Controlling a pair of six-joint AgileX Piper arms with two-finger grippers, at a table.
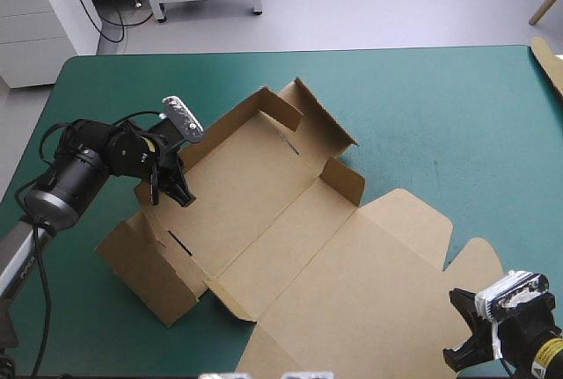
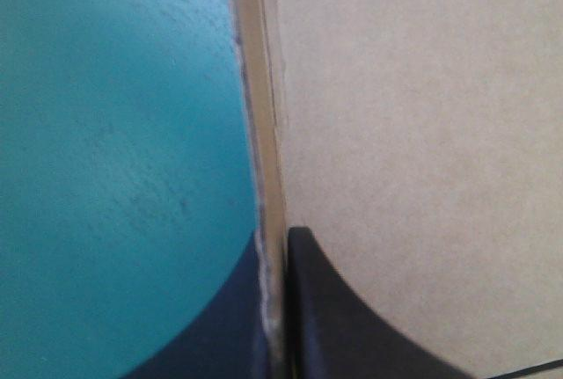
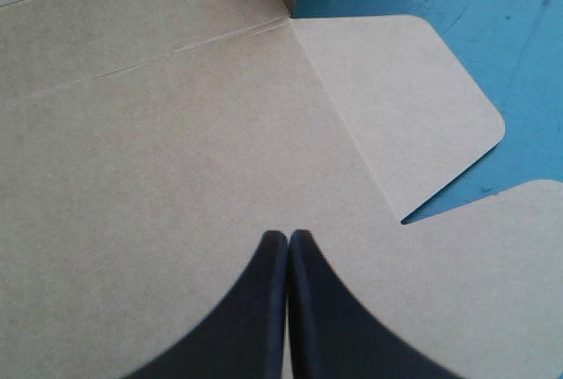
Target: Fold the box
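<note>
The left hand [image 1: 170, 187] reaches in from the left edge of the teal-green bench [image 1: 440, 106] to the box's left side. In the left wrist view, its black fingers [image 2: 352, 326] are clamped on the upright edge of a brown wall, with the thin board pinched between them and the teal-green cover on one side. The box [image 1: 290, 238] lies across the middle of the bench, partly raised. A long wall stands up toward the near left corner, and short flaps stand at the far end and beside the middle fold. The wide lid panel [image 1: 369, 282] lies flat, stretching toward the near right corner with its rounded tabs on the cover. The right hand [image 1: 471, 331] sits at the near right corner, just beside the lid's edge. In the right wrist view, its fingers are pressed together in one pointed arch [image 3: 288, 234] above the flat lid, gripping nothing. A strip of more brown board [image 1: 550, 64] shows at the bench's right edge.
</note>
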